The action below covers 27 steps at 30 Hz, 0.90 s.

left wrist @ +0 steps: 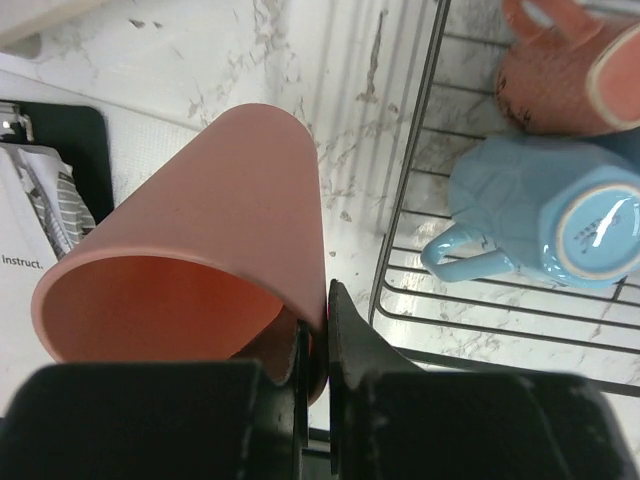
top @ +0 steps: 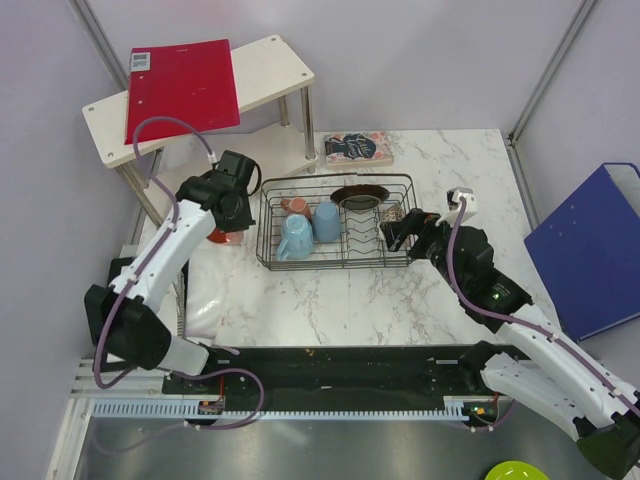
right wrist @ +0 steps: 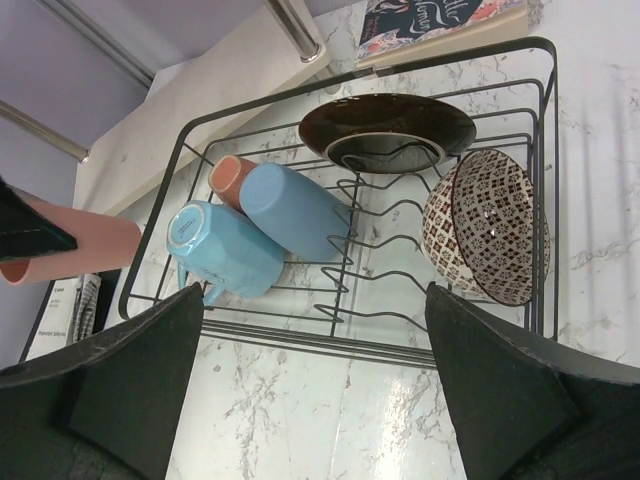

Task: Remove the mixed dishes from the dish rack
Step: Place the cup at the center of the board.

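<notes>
**Two-arm scene at the dish rack, seen from overhead and from both wrists.** The left gripper (left wrist: 320, 315) is clamped on the salmon-pink tumbler (left wrist: 190, 240), whose rim wall is pinched between the two fingers. The tumbler lies tilted with its mouth toward the wrist camera. It is outside the dish rack (left wrist: 400, 215), just beside the wire edge and over the marble table (left wrist: 300, 60) (whether it touches the tabletop cannot be told). On the rack side of this gripper, inside the basket, the light-blue mug (left wrist: 540, 215) lies on its side with its base toward the camera. A small pinkish cup (left wrist: 560, 70) lies just beyond the mug. On the gripper's opposite side a printed leaflet (left wrist: 30, 230) rests on the table.

The right gripper (right wrist: 315, 300) stands spread wide with nothing between its fingers (right wrist: 500, 390), and it faces the rack from the side away from the tumbler. Ahead of the finger at the right of the wrist view, the red-speckled bowl (right wrist: 490, 225) stands on edge among the wavy dividers. Farther ahead, the dark red-brown plate (right wrist: 385, 125) leans at the rack's end. Ahead of the other finger, the blue cup (right wrist: 295, 210) lies touching the mug. Beyond the rack from both grippers lie a book (top: 357, 148) and a white shelf (top: 290, 70) carrying a red folder (top: 182, 88).
</notes>
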{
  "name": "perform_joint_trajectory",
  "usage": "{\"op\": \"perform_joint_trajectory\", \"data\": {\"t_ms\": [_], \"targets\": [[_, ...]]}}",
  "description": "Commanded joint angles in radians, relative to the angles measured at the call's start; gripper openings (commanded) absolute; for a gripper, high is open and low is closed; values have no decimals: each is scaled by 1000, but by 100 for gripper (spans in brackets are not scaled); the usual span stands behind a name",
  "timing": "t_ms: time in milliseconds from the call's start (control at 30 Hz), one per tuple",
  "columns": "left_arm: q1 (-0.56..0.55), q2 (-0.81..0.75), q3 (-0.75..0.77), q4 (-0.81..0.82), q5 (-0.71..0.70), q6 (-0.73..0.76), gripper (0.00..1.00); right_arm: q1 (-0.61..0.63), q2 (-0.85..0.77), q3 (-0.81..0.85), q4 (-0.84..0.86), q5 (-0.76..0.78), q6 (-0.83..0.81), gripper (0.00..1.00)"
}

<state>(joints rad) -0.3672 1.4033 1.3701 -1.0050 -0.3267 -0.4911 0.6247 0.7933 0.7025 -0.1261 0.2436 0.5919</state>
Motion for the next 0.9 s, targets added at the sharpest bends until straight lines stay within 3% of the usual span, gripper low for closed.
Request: {"op": "perform_joint_trajectory", "data": {"t_ms": [0, 233, 700, 867], "targets": [[11, 68, 66, 12, 52, 69, 2, 4, -32, 17, -9, 20, -40, 98], [59, 239, 130, 22, 83, 115, 2, 4, -35, 3, -12, 0, -40, 98], [175, 402, 155, 2, 227, 187, 2, 4, 4, 14, -18, 0, -64, 98], [175, 408, 133, 3, 245, 187, 11, 3, 21, 15, -15, -3, -60, 98]]}}
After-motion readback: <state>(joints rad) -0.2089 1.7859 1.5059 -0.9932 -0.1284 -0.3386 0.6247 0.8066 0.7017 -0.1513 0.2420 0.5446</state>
